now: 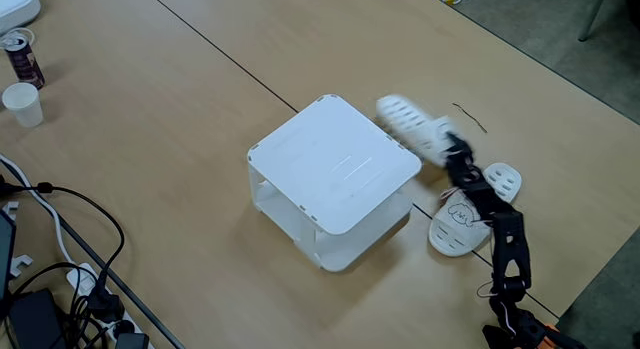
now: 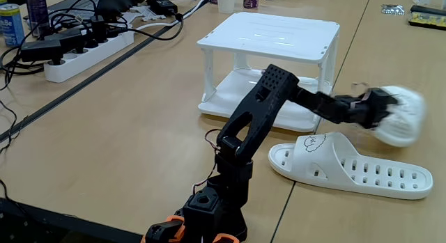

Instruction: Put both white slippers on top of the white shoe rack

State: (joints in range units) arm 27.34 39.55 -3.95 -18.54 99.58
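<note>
From my seat the claw [image 2: 382,112] is clenched on one white slipper [image 2: 403,115], lifted off the table [image 1: 170,119] and blurred in both fixed views. The white shoe rack [image 1: 335,169] sits just beside the claw, toward its left in a fixed view, with nothing on its top panel; its lower shelf [image 2: 240,90] looks bare as well. The second white slipper [image 2: 352,163] lies flat on the table below the claw. A fixed view also shows a power strip [image 2: 83,51]; another shows a paper cup [image 1: 22,103].
</note>
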